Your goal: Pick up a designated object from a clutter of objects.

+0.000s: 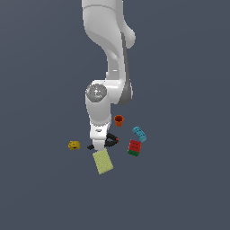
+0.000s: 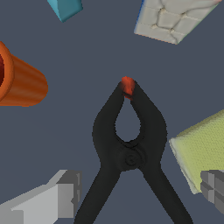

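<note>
The black spring clamp [image 2: 130,153] lies flat in the middle of the wrist view, its orange-red jaw tips [image 2: 127,86] closed and its two handles splayed. My gripper [image 2: 140,190] is open, with one grey finger [image 2: 57,199] outside one handle and the other finger [image 2: 213,187] outside the other, over the sponge's corner. In the exterior view the gripper [image 1: 98,146] is low over the clamp [image 1: 111,139], whose handle end it hides. Nothing is held.
Around the clamp lie a yellow-green sponge [image 1: 103,161] [image 2: 199,148], an orange-red cup [image 1: 118,120] [image 2: 22,83] standing upright, a cyan brick [image 1: 139,133] [image 2: 64,8], a red-green block [image 1: 134,147] [image 2: 175,19] and a small yellow lump [image 1: 74,145].
</note>
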### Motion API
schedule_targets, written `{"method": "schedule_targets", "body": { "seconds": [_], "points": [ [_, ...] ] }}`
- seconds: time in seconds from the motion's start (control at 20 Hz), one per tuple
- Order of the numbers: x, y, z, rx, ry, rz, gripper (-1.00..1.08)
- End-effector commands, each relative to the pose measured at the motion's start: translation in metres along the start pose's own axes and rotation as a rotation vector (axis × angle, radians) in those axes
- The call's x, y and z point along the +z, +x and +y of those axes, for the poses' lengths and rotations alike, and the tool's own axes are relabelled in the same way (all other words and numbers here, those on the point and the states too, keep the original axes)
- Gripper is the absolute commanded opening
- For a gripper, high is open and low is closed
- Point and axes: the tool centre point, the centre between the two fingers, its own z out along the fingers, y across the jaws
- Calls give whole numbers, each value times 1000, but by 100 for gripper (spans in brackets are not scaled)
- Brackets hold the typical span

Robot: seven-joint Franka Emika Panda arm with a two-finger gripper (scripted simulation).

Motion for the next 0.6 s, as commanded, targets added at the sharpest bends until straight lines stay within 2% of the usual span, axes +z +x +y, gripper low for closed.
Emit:
{"method": "schedule_targets", "body": {
  "seconds": [0.0,0.55],
  "points": [
    [2,0,0,-17,-1,1,100],
    [19,0,-1,-20,0,1,100]
  ]
}}
